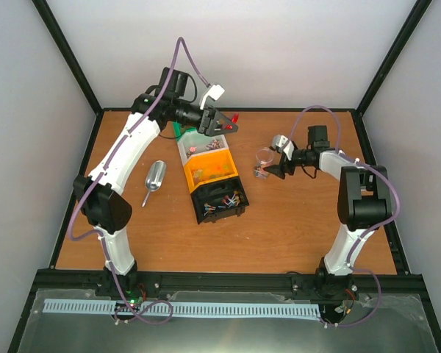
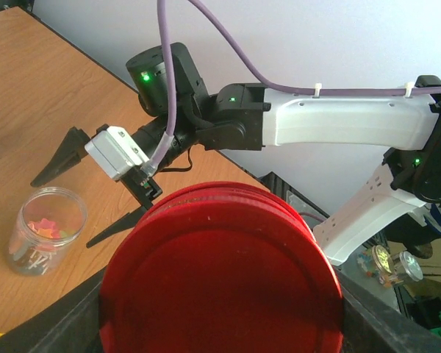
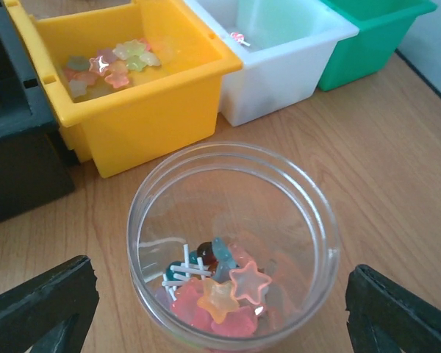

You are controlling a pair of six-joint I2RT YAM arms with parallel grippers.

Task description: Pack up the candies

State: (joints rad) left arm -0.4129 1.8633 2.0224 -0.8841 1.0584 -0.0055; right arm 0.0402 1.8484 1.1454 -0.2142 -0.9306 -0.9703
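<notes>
The jar (image 3: pixel 231 184) of candies (image 3: pixel 220 294) sat untouched inside your open right gripper (image 3: pixel 220 298). Your left gripper (image 1: pixel 224 125), well apart from the jar, clutched the red lid (image 2: pixel 220 272)

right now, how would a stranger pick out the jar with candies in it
On the wooden table, look just right of the orange bin in the middle row of bins. A jar stands there between the open fingers of the right gripper. Unlike the coloured, boxy bins it is round, clear and lidless, with star-shaped candies inside.
</notes>
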